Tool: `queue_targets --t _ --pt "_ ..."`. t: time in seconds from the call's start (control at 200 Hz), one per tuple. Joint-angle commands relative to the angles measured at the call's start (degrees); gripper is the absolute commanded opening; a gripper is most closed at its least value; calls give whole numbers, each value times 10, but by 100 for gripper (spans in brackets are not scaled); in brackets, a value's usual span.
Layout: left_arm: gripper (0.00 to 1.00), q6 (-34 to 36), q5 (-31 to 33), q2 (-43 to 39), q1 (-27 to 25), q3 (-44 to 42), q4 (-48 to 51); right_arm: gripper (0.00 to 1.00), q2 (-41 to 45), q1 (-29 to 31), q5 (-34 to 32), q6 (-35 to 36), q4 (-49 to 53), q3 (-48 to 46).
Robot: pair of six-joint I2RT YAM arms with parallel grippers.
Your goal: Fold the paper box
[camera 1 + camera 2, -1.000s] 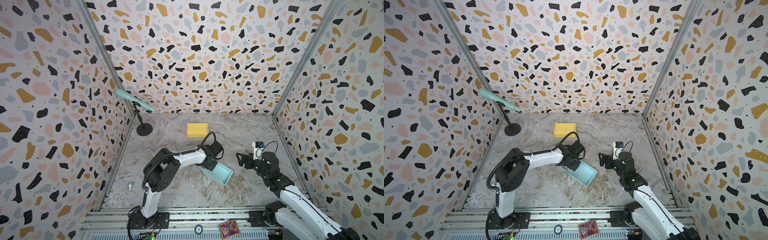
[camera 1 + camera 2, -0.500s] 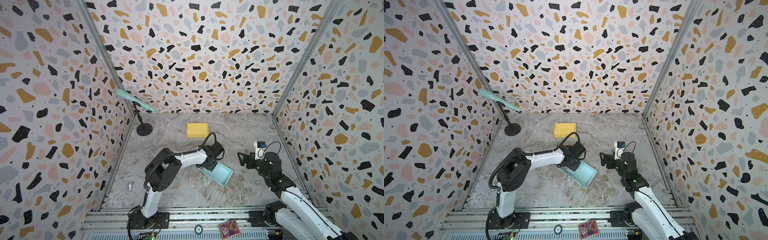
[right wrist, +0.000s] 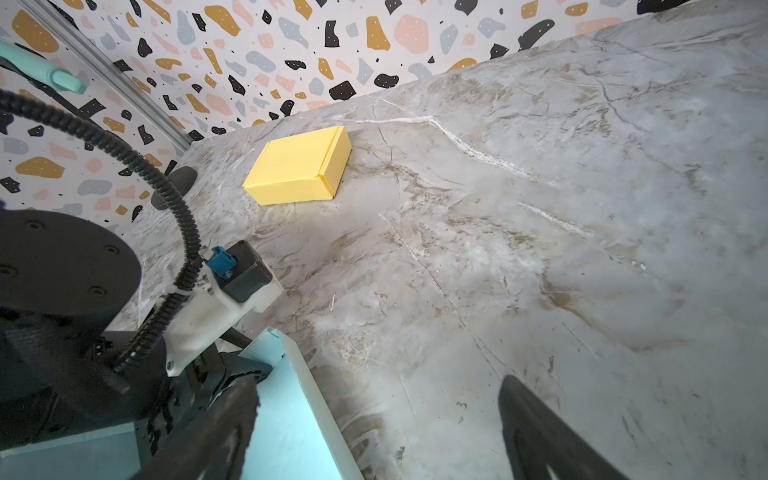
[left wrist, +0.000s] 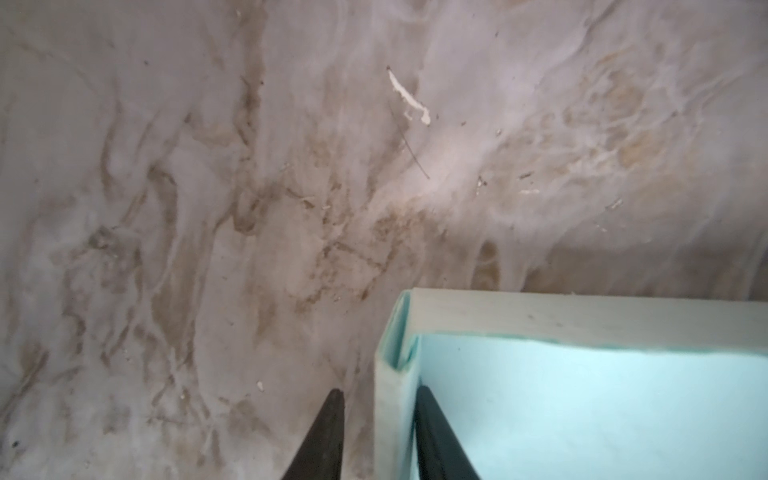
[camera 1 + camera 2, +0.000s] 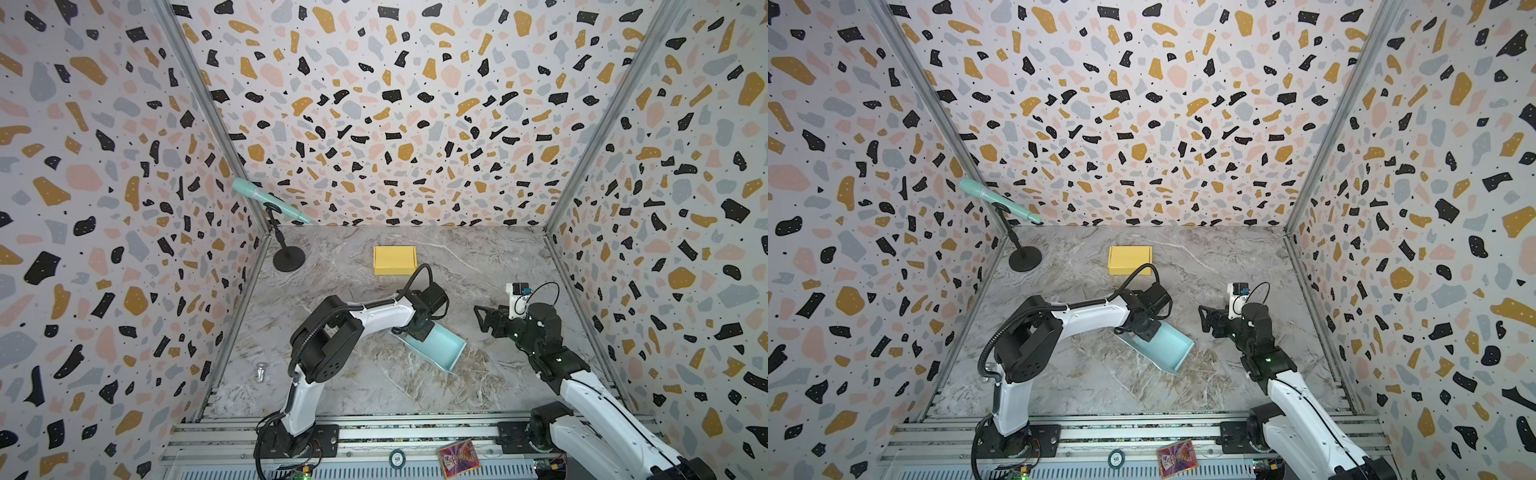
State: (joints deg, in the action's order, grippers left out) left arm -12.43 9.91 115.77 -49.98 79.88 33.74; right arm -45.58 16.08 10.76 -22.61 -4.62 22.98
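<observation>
On the rail (image 5: 374,432) in front lie a card (image 5: 458,459) and a round token (image 5: 397,459). Past it, on the marble table (image 5: 374,386), a small metal piece (image 5: 260,371) lies near the left wall. The teal box (image 5: 436,347) sits with its top open just right of centre in both top views, turned at an angle. The left gripper (image 4: 379,390) straddles one side wall near a corner, one finger (image 4: 432,424) inside against it and the other outside with a gap, so the jaws are released. The right gripper (image 5: 478,319) hovers to the box's right, apart from it, jaws spread wide on nothing. Farther back a closed yellow box (image 5: 394,260) lies flat. A mic (image 5: 270,203) on a stand (image 5: 289,259) occupies the far left corner.
</observation>
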Motion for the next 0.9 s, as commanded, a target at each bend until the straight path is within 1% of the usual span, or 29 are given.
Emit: queue_targets --t 0.0,0.591,0.746,0.896 --pt "34 6 3 21 4 9 33 92 15 -3 3 2 -1 4" --pt "43 1 -3 -17 4 10 37 92 16 -3 7 -1 4 5" --pt "49 -10 -4 -33 4 29 42 92 24 -3 7 -2 6 4" --pt "51 -21 -4 -51 4 43 45 91 17 -3 10 -2 1 0"
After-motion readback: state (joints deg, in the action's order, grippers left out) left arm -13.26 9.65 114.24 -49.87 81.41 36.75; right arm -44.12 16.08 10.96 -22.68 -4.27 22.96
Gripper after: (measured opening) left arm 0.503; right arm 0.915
